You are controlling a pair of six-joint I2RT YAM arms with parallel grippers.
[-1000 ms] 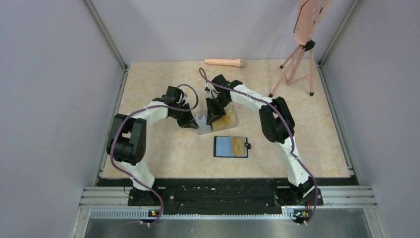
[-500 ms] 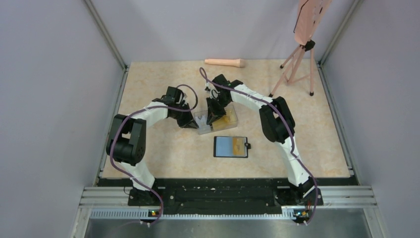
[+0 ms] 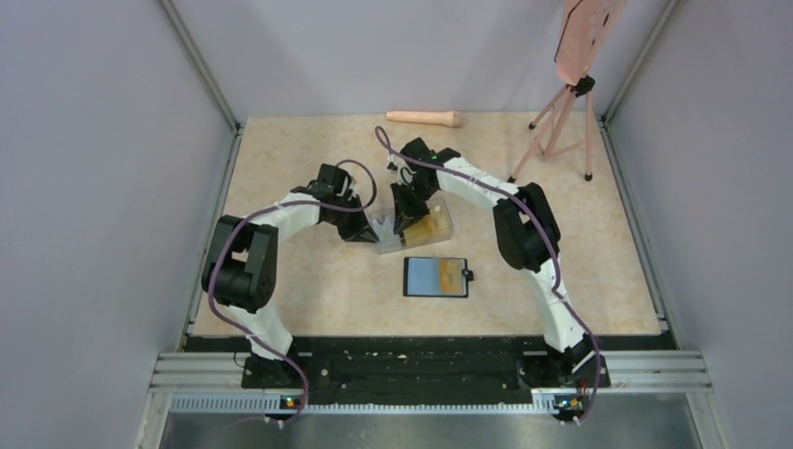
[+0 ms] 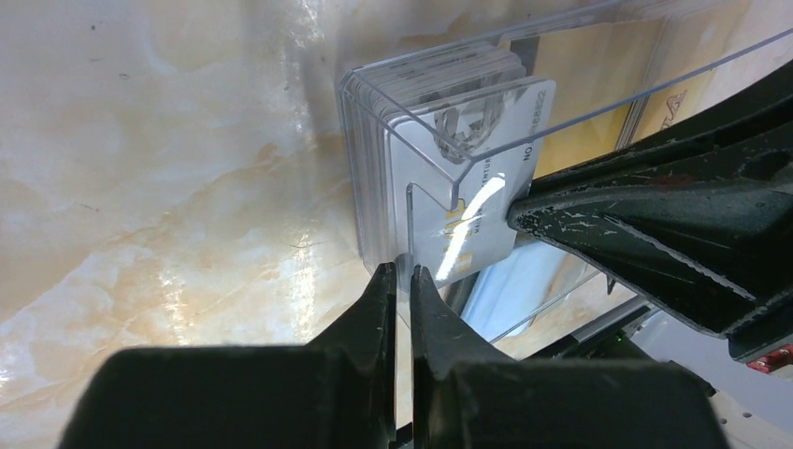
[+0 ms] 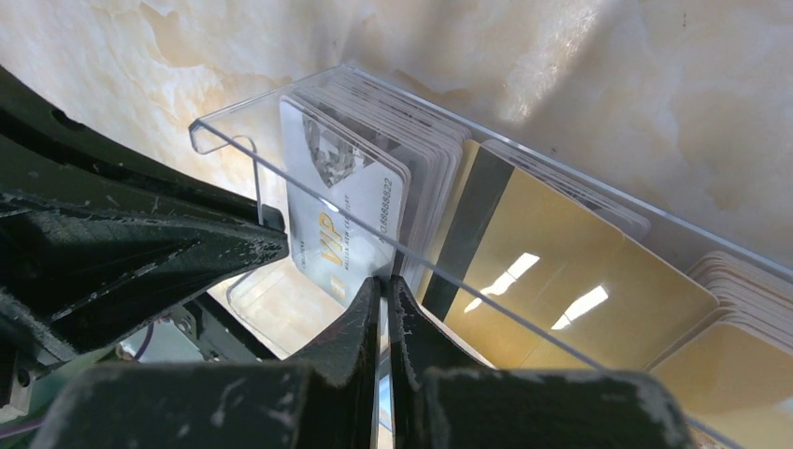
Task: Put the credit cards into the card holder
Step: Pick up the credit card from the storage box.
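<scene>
A clear plastic box [image 3: 416, 226] holds upright stacks of credit cards: grey-white ones [image 4: 439, 94] at its left end and yellow-orange ones [image 5: 570, 281] beside them. My left gripper [image 3: 363, 230] is shut on the box's left end wall [image 4: 411, 220]. My right gripper [image 3: 400, 217] reaches into the box from above and is shut on the edge of the front grey-white card [image 5: 341, 215], which carries VIP print. That card also shows in the left wrist view [image 4: 486, 206]. The black card holder [image 3: 436, 277] lies open and flat in front of the box, with a yellowish card in its blue-grey pocket.
A beige cylinder [image 3: 425, 118] lies at the table's far edge. A pink tripod [image 3: 561, 122] with a board stands at the far right. Grey walls close in the left and right sides.
The box and both grippers have shifted slightly to the right. Both grips are unchanged.
</scene>
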